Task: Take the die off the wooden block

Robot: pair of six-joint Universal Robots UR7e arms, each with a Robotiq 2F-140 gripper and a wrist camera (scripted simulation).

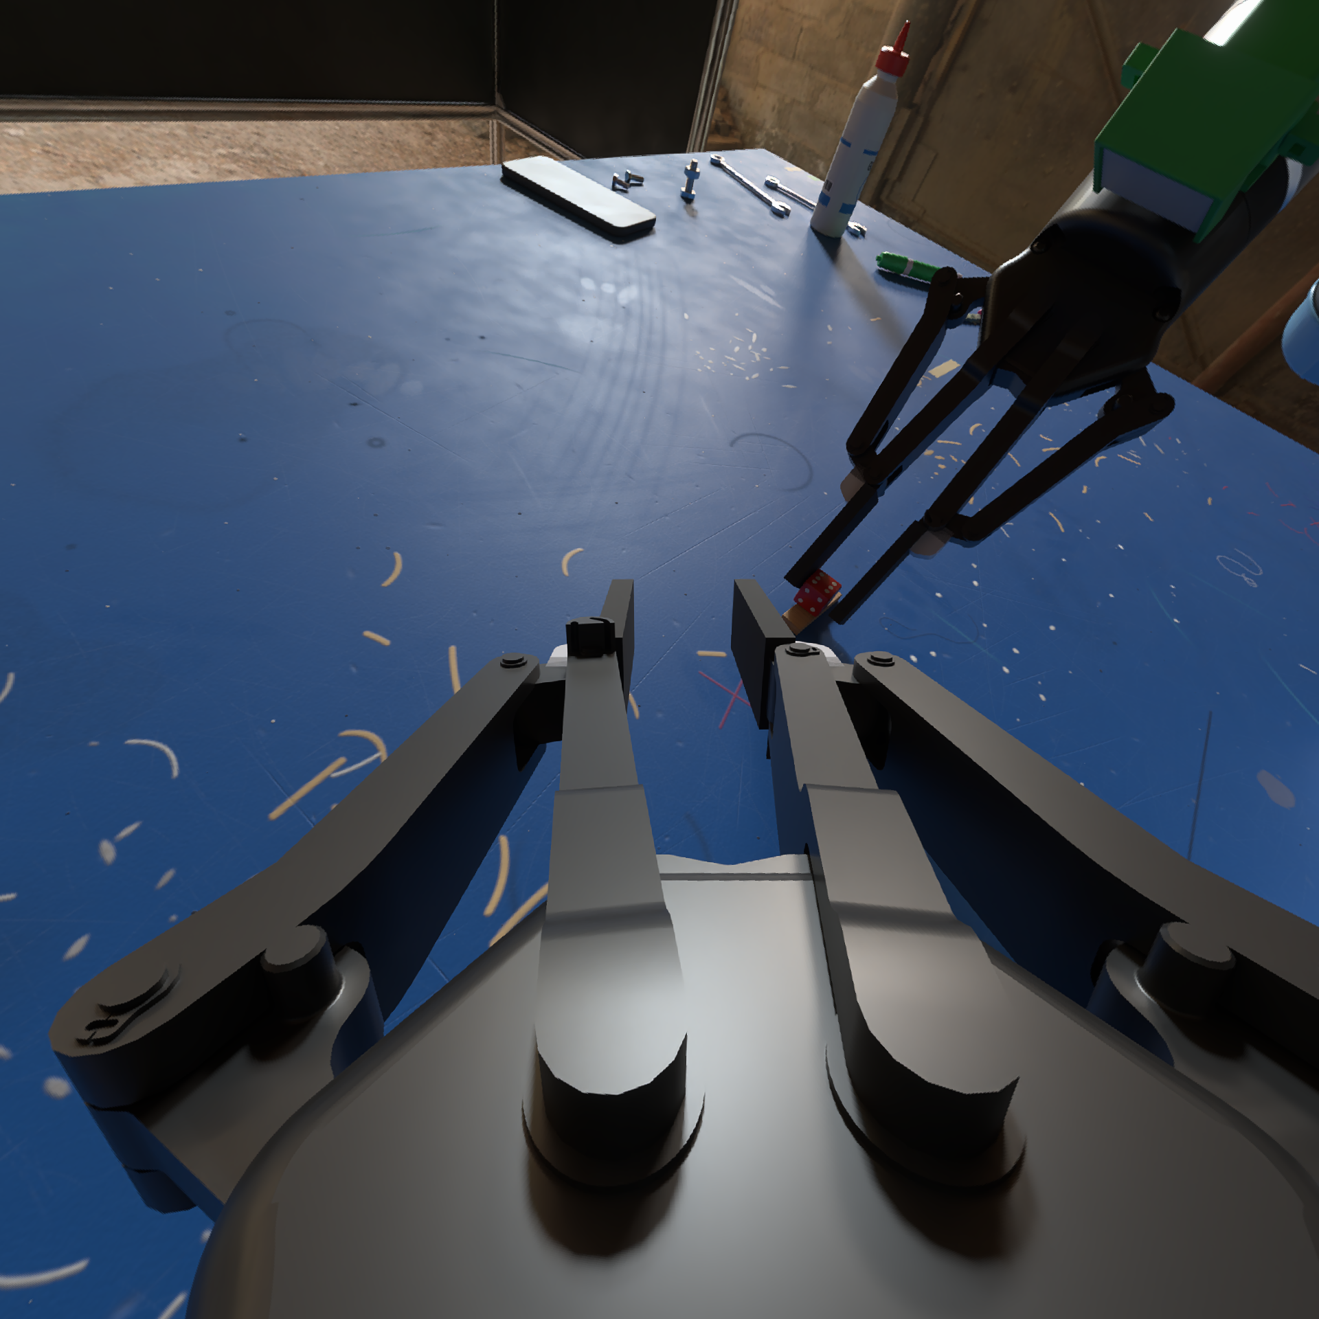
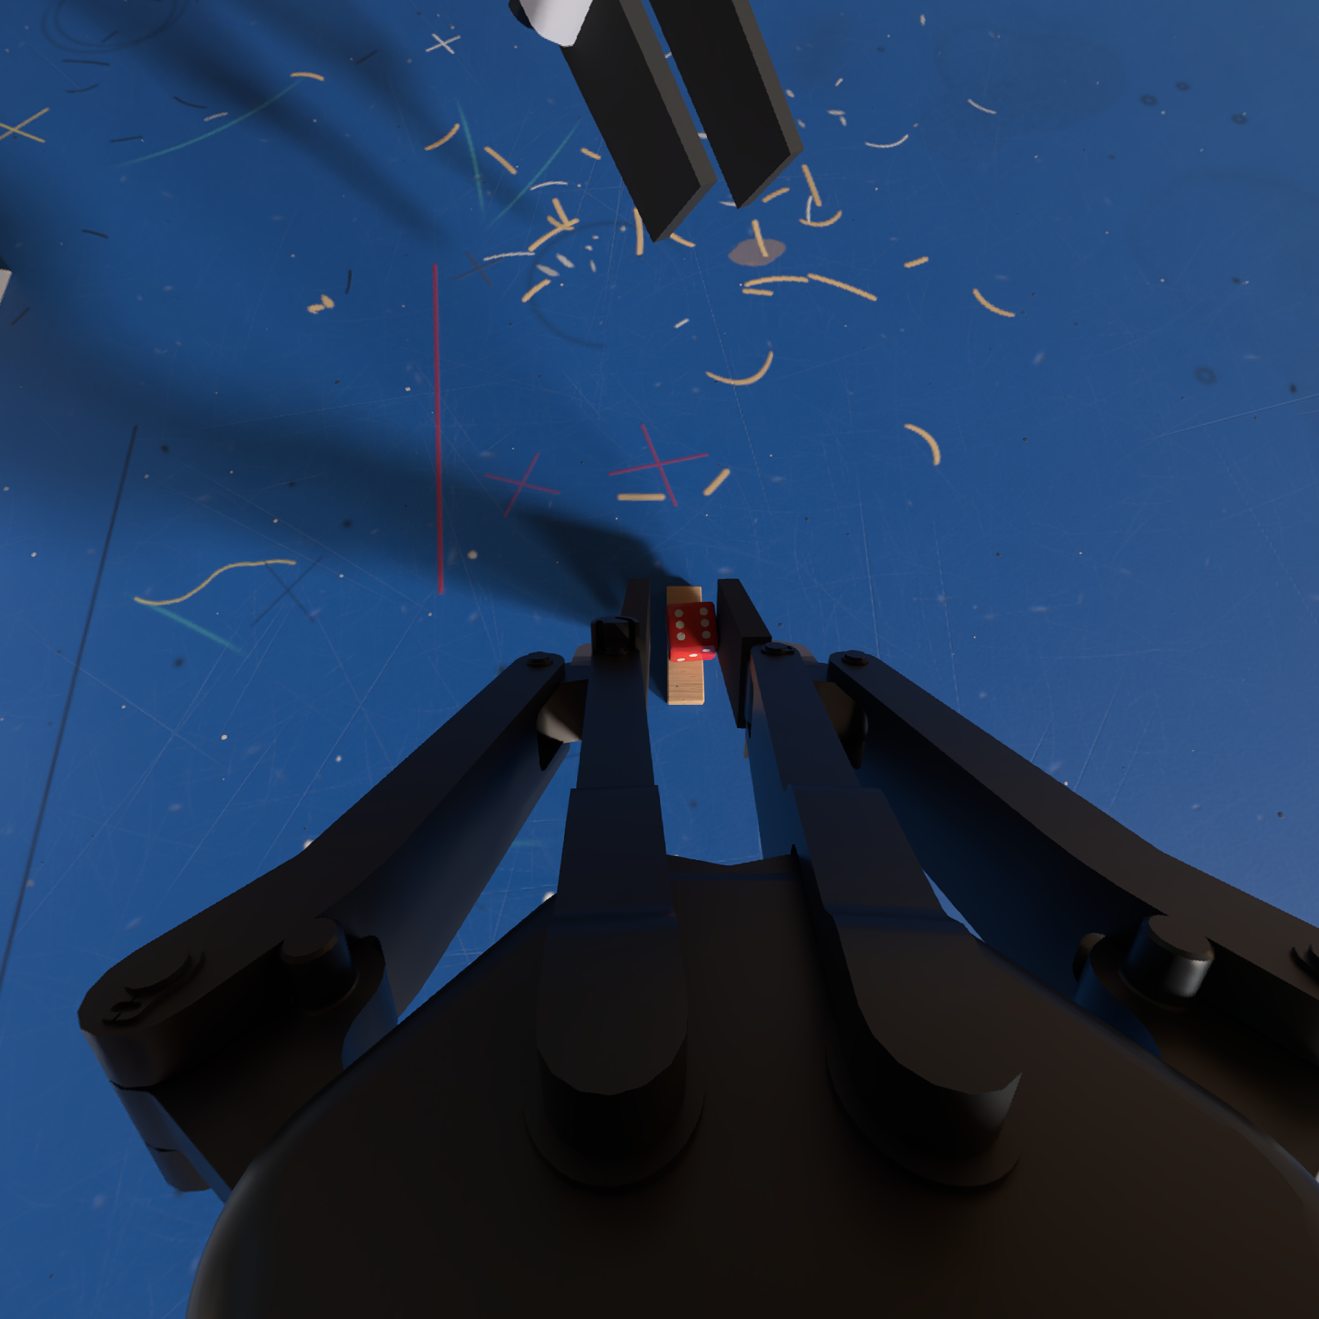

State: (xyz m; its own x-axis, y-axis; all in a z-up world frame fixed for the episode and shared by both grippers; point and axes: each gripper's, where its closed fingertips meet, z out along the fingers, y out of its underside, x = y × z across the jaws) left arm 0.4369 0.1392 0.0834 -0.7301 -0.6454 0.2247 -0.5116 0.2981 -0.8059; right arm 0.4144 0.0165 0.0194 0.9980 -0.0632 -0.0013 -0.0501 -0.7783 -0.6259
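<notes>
A red die (image 2: pixel 691 632) with white pips sits on a small wooden block (image 2: pixel 685 684) lying flat on the blue table (image 2: pixel 999 571). My right gripper (image 2: pixel 685 607) points down at it with one finger on each side of the die. The right-hand finger is at the die's face and a thin gap shows on the left. In the left wrist view the die (image 1: pixel 817 594) and block (image 1: pixel 796 618) show between the right gripper's fingertips (image 1: pixel 821 596). My left gripper (image 1: pixel 683 614) is partly open and empty, just left of the block.
At the table's far end lie a flat black case (image 1: pixel 578 196), a bolt (image 1: pixel 690 182), wrenches (image 1: pixel 749 185), a white glue bottle (image 1: pixel 860 135) and a green marker (image 1: pixel 910 268). Wood shavings are scattered about. The left gripper's fingers (image 2: pixel 671 121) hang just left of the block.
</notes>
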